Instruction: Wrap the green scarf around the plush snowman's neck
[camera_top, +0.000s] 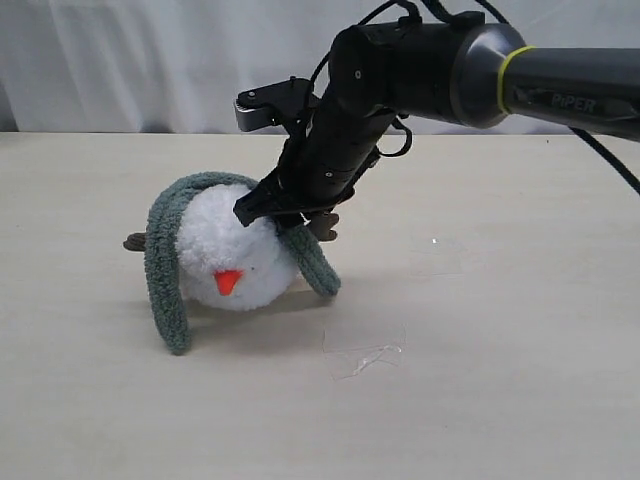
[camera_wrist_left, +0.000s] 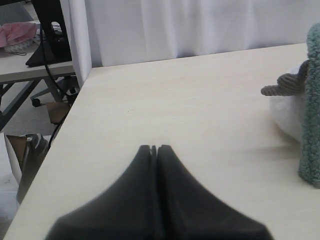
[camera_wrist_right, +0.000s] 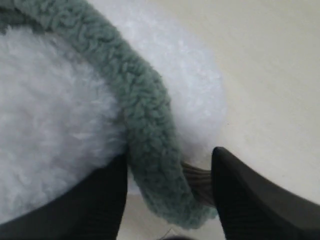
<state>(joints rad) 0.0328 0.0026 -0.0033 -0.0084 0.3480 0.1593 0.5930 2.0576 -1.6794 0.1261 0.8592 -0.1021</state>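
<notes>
One green scarf (camera_top: 168, 290), one plush snowman (camera_top: 228, 243) — two fingers (camera_wrist_right: 250, 205) astride

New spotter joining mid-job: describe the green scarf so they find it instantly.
On the pale table, find the white plush snowman under the right end effector. The green scarf arches over it, ends trailing down both sides: the only grey-green knit strip there.
</notes>
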